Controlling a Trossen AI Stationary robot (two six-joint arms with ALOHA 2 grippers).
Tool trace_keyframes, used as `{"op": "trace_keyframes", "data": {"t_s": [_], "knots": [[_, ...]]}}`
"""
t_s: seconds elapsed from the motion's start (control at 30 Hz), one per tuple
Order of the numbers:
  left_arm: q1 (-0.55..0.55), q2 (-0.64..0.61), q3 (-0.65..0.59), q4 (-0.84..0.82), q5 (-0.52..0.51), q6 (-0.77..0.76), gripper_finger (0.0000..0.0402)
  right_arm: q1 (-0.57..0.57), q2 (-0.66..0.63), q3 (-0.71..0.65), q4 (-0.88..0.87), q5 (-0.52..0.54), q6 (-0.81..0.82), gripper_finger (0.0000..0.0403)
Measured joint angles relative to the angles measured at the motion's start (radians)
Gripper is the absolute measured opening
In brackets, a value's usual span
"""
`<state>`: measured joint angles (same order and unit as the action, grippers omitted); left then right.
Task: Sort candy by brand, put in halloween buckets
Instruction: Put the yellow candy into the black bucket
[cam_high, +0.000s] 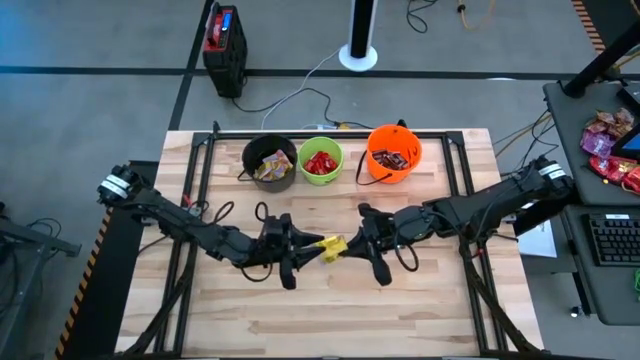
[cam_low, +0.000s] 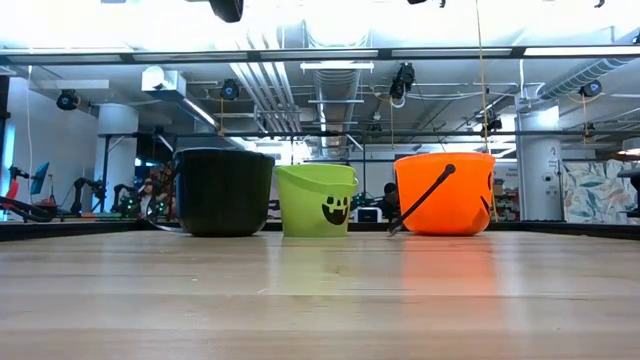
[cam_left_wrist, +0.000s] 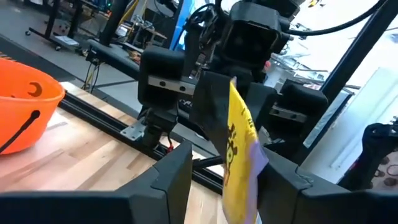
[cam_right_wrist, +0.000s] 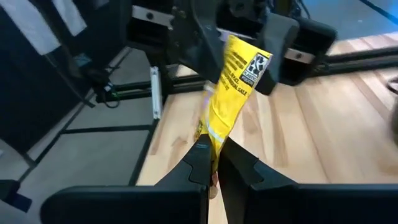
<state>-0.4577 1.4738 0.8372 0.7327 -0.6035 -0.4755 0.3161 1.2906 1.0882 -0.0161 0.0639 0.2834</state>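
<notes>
Two pincers hold one yellow packet.

The right gripper (cam_right_wrist: 214, 163) is pinched tight on the yellow packet (cam_right_wrist: 233, 84). The left gripper (cam_left_wrist: 227, 171) faces it and grips the packet's other end, fingers closed on it. Past them stand the black bucket (cam_high: 268, 163), green bucket (cam_high: 321, 161) and orange bucket (cam_high: 393, 153), all with candy inside.

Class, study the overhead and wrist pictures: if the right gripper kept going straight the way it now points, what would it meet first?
Probably the left gripper. The right gripper points across the table at it, with only the yellow packet between them. Both grippers seem to hold that packet, so nothing else lies in the line.
</notes>
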Motion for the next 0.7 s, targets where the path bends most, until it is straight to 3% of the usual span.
{"op": "trace_keyframes", "data": {"t_s": [0.17,0.33,0.53,0.7], "knots": [[0.009,0.012,0.003,-0.003,0.018,0.004,0.0105,0.000,0.016,0.000,0.027,-0.011,-0.028,0.0012],[0.001,0.010,0.003,0.020,0.004,0.046,0.0014,-0.001,0.016,0.000,0.022,-0.011,-0.042,0.0012],[0.001,0.010,0.020,0.029,-0.016,0.068,0.0001,-0.016,0.015,0.000,0.022,-0.012,-0.025,0.0015],[0.007,0.007,0.067,-0.013,-0.044,0.077,0.0000,-0.048,0.015,0.000,0.020,-0.024,0.025,0.0047]]}}
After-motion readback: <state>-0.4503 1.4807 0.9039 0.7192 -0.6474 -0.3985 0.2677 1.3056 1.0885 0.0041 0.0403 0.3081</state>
